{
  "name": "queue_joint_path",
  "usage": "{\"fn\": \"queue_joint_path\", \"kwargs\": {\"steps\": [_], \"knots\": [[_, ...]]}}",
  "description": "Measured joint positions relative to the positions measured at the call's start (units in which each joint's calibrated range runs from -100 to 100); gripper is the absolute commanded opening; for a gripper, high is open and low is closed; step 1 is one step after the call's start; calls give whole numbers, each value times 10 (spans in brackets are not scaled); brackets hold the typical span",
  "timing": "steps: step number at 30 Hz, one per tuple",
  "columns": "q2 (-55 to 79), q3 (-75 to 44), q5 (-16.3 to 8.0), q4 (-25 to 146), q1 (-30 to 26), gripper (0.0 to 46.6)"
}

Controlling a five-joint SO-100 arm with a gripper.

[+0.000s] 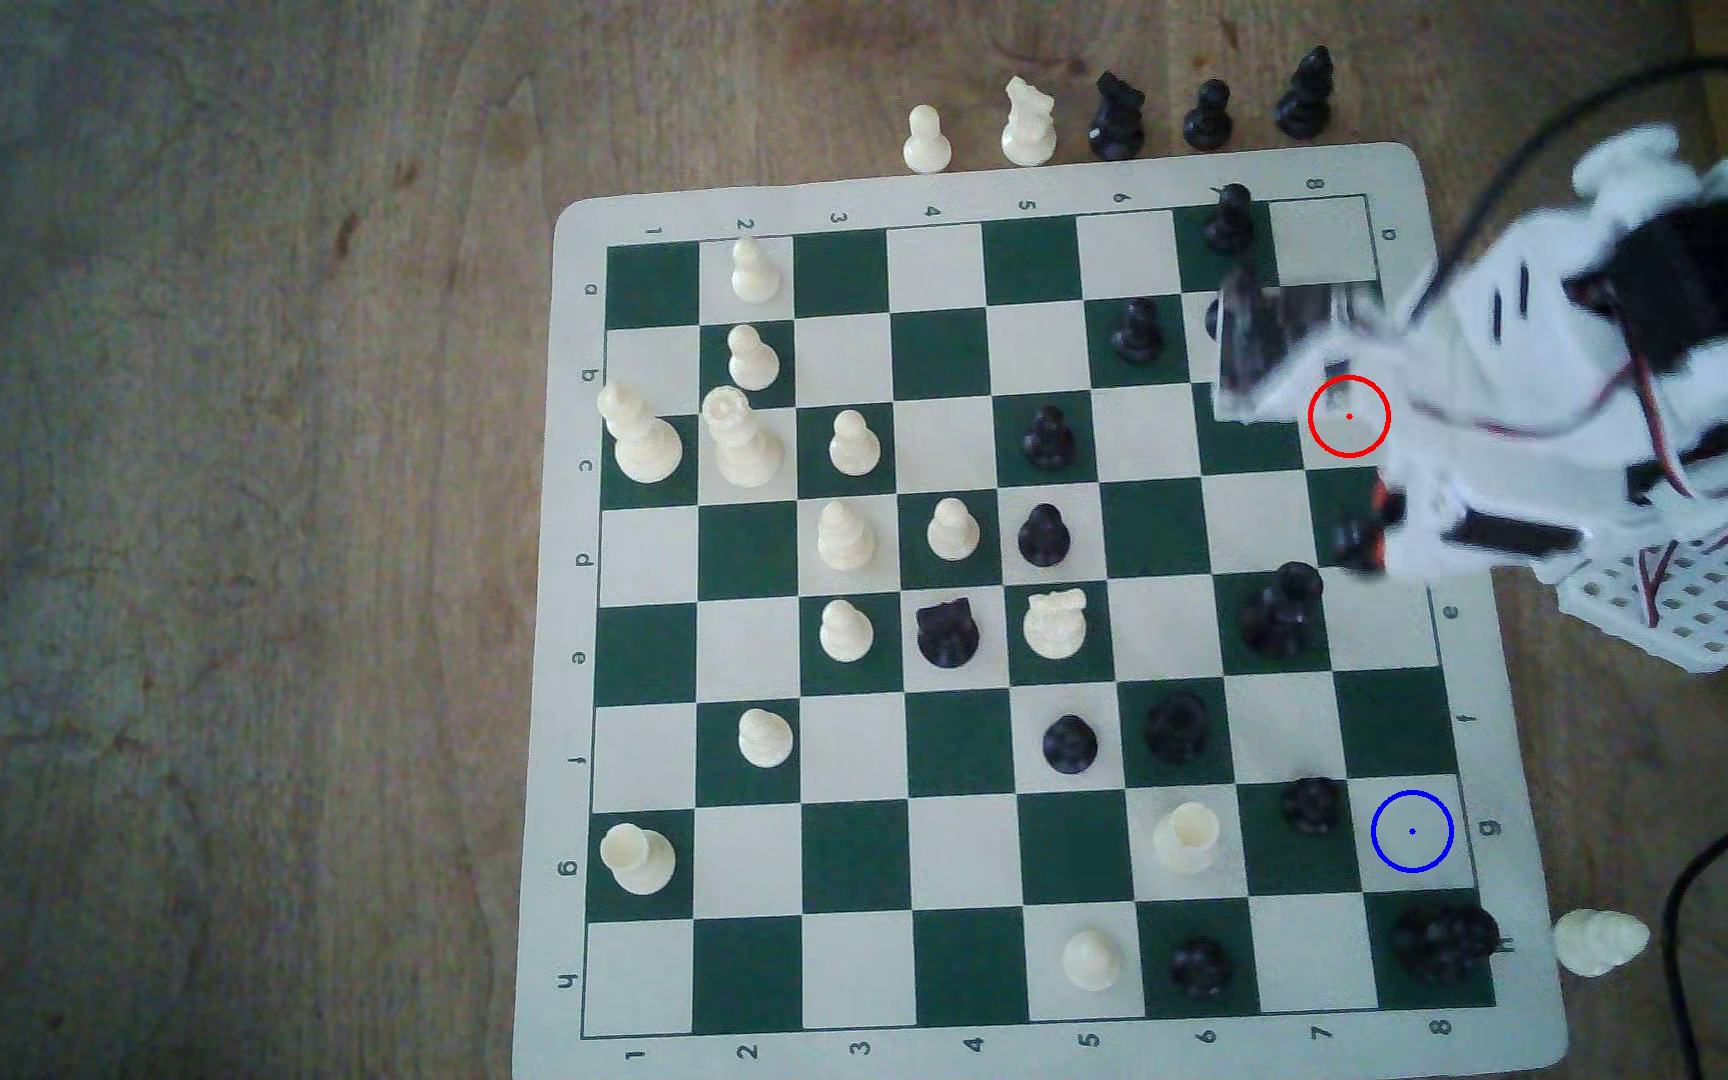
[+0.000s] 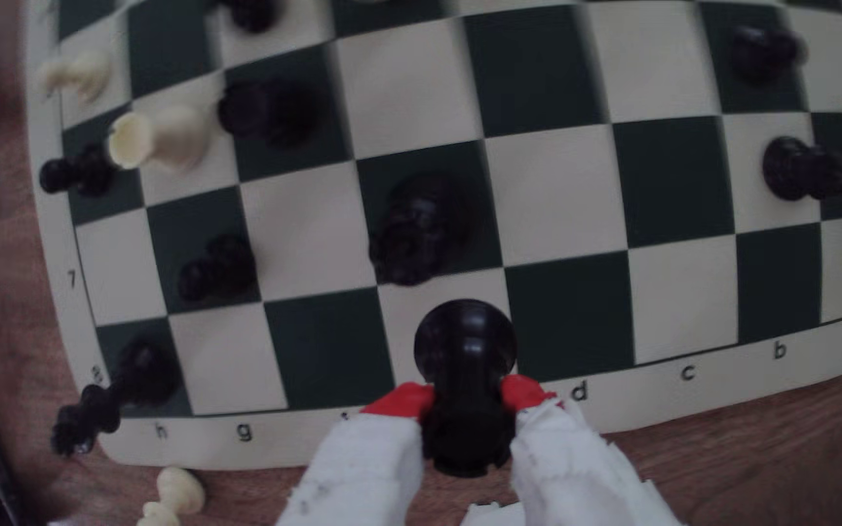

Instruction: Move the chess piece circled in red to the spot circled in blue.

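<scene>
Between the red-tipped fingers of the end effector, the black rook was pinched and apparently lifted over the board's d-e edge (judging by the wrist view). That presumably kept it above neighbouring pieces. The blue-ringed square sat empty, well apart.

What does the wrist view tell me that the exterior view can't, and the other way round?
Wrist view: a close look at the pincer, its red-tipped fingers clamped on the black rook, near the board edge lettered d.

Exterior view: the red ring partly over the arm, the blue-ringed square with no piece on it, and a row of set-aside pieces beyond the board.

Both: the green-and-cream board, the upright black piece on corner h8, and a white piece lying on the table beside that corner.
</scene>
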Motion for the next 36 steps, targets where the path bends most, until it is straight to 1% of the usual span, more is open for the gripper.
{"fn": "queue_joint_path", "kwargs": {"steps": [1, 3, 6, 7, 10, 11, 14, 16, 27, 29, 36], "knots": [[2, -1, -2, -4, -4, 3], [18, -1, 1, -10, -32, 3], [37, -18, 3, -10, -55, 3], [50, -30, 5, -10, -74, 3], [65, -39, 5, -10, -91, 3], [76, -41, 6, -10, -108, 3], [93, -41, 6, -10, -128, 3], [114, -41, 6, -24, -159, 3], [205, -41, 6, -92, -233, 3], [218, -41, 6, -104, -254, 3], [259, -41, 6, -129, -296, 3]]}}
